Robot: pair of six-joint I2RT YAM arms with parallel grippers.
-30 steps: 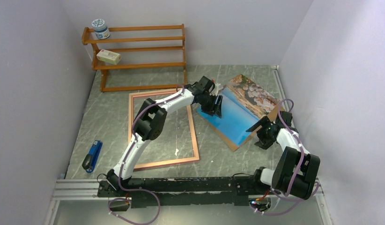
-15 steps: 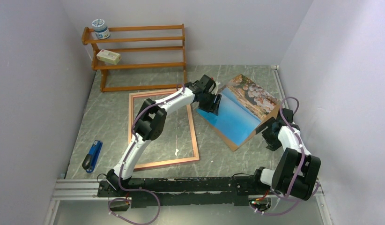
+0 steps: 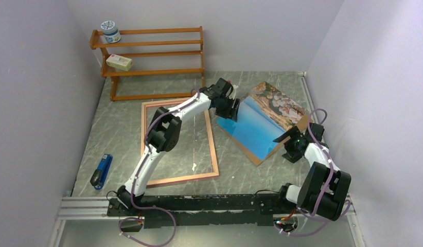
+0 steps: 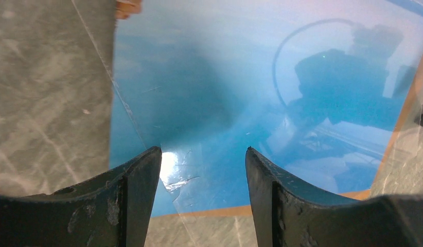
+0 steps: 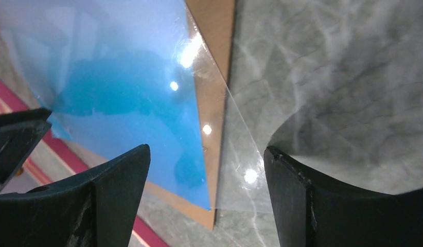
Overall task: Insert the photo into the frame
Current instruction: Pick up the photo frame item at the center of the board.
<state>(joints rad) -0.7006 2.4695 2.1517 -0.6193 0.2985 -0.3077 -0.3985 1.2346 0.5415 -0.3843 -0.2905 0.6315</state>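
Note:
The photo (image 3: 261, 123), blue sky and sea with a rocky shore at its far end, lies face up on a brown hardboard sheet (image 3: 257, 159) right of centre. A clear sheet (image 5: 240, 175) lies over it and overhangs the near corner. The frame (image 3: 213, 149), coppery pink, lies flat to the left. My left gripper (image 3: 232, 109) hovers open over the photo's left corner. In the left wrist view the photo (image 4: 240, 77) shows between my left gripper's (image 4: 203, 154) fingers. My right gripper (image 3: 287, 140) stands open at the photo's near right corner (image 5: 122, 77), holding nothing.
A wooden slatted rack (image 3: 153, 62) stands at the back left with a jar (image 3: 110, 31) and a small box (image 3: 119, 62) on it. A blue stapler (image 3: 101, 171) lies near the left front. The right wall is close behind the right arm.
The left gripper has shifted a little toward the back, along the photo's left corner. The right gripper pulled back to the right, then returned to the near corner. Both stayed open.

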